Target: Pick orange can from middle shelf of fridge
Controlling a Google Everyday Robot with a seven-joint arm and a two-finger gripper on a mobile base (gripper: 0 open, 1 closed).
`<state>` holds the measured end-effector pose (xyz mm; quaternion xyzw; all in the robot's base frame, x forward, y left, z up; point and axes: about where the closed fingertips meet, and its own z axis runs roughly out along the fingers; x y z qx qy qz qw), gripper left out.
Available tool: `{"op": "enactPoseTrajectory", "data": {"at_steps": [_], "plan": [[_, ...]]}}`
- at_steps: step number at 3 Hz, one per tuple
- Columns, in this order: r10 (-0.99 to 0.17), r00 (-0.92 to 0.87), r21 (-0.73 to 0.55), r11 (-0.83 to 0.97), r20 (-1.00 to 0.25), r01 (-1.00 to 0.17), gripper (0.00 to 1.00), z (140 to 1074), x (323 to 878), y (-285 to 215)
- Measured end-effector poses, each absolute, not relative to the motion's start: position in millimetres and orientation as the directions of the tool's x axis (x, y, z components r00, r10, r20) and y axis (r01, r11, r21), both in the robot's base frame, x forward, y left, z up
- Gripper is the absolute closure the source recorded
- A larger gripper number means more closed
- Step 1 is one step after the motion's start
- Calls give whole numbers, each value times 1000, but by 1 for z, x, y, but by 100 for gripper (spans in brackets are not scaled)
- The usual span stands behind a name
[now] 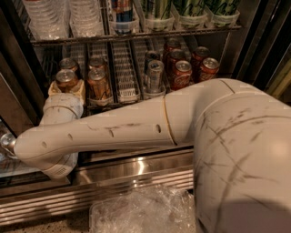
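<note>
Four copper-orange cans stand in two lanes at the left of the middle shelf [122, 79], a grey wire rack inside the fridge [136, 167]. My gripper [67, 87] reaches in from the right at the end of the long white arm. Its tan fingers [80, 87] sit on either side of the front-left orange can [66, 77] and are shut on it. The can stands upright on the rack. Another orange can [69, 63] is behind it, and two more [97, 79] fill the lane to the right. The wrist hides the held can's lower part.
A tall silver can [154, 73] and several red cans [183, 73] stand on the right of the same shelf. The upper shelf holds clear cups [45, 18] and green cans [191, 11]. A crumpled clear plastic bag [141, 211] lies below the louvered grille [45, 205].
</note>
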<state>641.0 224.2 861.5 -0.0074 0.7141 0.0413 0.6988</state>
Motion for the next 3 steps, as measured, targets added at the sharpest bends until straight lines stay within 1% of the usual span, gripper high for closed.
{"op": "enactPoseTrajectory", "data": {"at_steps": [1, 2, 3], "plan": [[59, 21, 57, 994, -998, -96, 100, 888, 632, 227], [82, 40, 75, 985, -996, -154, 100, 911, 615, 235], [120, -3, 119, 979, -993, -164, 100, 916, 594, 225]]}}
